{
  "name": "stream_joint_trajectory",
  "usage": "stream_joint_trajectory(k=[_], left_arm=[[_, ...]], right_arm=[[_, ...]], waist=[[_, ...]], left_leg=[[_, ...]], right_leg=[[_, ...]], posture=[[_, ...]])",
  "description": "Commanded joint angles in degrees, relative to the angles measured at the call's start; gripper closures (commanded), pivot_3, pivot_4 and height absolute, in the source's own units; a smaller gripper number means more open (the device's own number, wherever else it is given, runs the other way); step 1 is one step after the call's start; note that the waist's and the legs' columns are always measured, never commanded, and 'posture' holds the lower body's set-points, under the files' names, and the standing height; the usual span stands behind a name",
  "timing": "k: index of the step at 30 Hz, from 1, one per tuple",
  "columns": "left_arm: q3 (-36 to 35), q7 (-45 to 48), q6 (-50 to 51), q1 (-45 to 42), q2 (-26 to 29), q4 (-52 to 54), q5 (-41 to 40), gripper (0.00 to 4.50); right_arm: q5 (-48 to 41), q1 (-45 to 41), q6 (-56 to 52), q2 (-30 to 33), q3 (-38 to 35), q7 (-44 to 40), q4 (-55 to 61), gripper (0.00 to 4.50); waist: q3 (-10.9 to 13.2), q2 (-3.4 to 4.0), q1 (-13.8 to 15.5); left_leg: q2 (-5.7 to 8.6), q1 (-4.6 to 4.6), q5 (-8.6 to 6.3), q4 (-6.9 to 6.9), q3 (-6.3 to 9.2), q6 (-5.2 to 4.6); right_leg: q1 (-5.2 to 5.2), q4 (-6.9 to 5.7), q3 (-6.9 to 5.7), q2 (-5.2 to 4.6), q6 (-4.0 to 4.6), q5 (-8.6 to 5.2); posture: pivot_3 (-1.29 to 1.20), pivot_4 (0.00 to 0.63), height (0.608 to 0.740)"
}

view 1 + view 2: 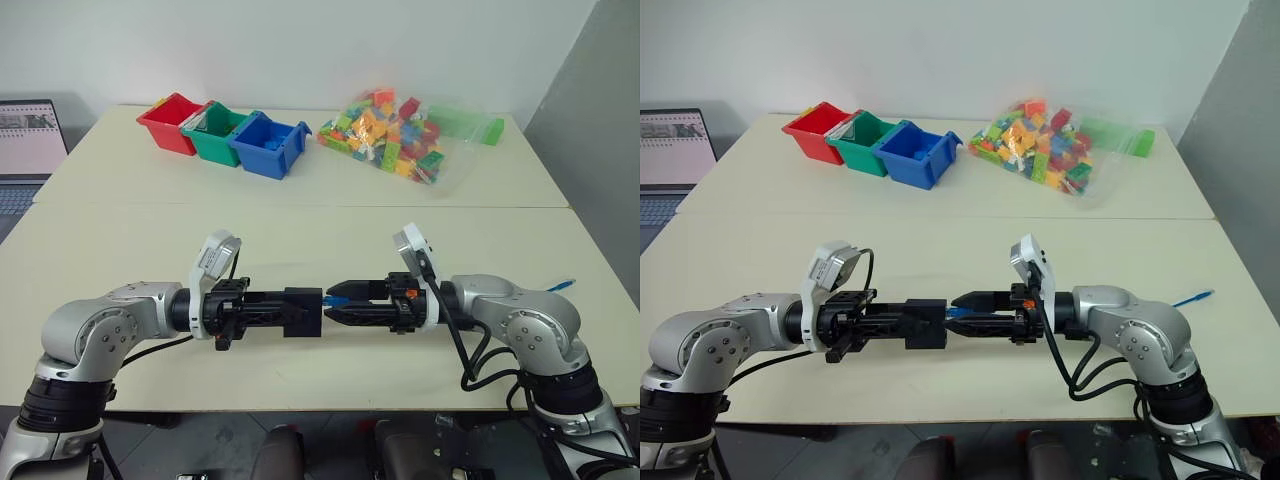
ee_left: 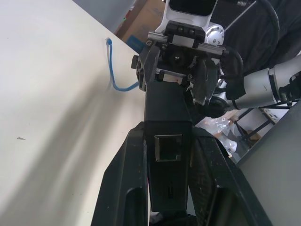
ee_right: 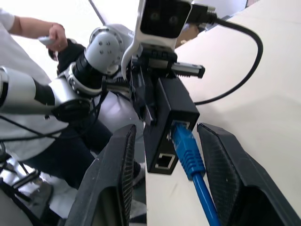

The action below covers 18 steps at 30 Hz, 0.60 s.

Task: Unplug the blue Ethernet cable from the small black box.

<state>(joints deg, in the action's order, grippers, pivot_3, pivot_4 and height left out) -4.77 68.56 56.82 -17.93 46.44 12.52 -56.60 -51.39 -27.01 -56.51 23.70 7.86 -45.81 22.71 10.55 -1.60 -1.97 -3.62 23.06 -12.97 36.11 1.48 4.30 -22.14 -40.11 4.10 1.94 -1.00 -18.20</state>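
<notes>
The small black box is held level above the table's front, with my left gripper shut on its sides. An empty port shows on the box's face between the left fingers. The blue Ethernet cable's plug sits in another port of the box. My right gripper faces the box from the right and is open. Its fingers stand on either side of the plug without touching it. The cable runs back between them, and its far end lies on the table at the right.
Red, green and blue bins stand in a row at the back of the table. A clear bag of coloured bricks lies at the back right. A laptop sits at the far left. A person's hand shows behind the robot.
</notes>
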Motion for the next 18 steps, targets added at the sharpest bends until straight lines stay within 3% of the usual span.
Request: stream_joint_trajectory(k=[1,14,18], left_arm=[[-1.34,1.17,-1.07,-0.32,0.39,0.24,-0.16,3.73],[-1.31,1.06,-0.84,-0.77,0.18,0.33,0.07,3.73],[-1.28,0.49,-0.51,-1.09,-0.08,0.76,-0.24,3.73]], right_arm=[[-2.41,-0.06,-1.14,-1.05,-1.75,1.91,0.34,2.32],[-2.24,-0.15,-1.54,-0.57,-1.21,2.21,-0.48,2.32],[-1.96,-0.19,-1.43,-0.06,-0.97,1.7,-0.55,3.05]], waist=[[0.0,0.0,-0.02],[0.0,0.0,-0.04],[0.0,0.0,-0.04]], left_leg=[[0.0,0.0,0.0,0.0,0.0,0.0],[0.0,0.02,0.0,-0.01,-0.01,0.0],[0.0,0.04,0.0,-0.02,-0.01,0.0]], right_leg=[[0.0,0.0,0.0,0.0,0.0,0.0],[-0.03,0.01,0.01,0.01,-0.02,-0.01],[-0.04,0.02,0.0,0.01,-0.02,-0.01]], posture=[[0.0,0.15,0.74],[0.0,0.15,0.74],[0.0,0.15,0.74]])
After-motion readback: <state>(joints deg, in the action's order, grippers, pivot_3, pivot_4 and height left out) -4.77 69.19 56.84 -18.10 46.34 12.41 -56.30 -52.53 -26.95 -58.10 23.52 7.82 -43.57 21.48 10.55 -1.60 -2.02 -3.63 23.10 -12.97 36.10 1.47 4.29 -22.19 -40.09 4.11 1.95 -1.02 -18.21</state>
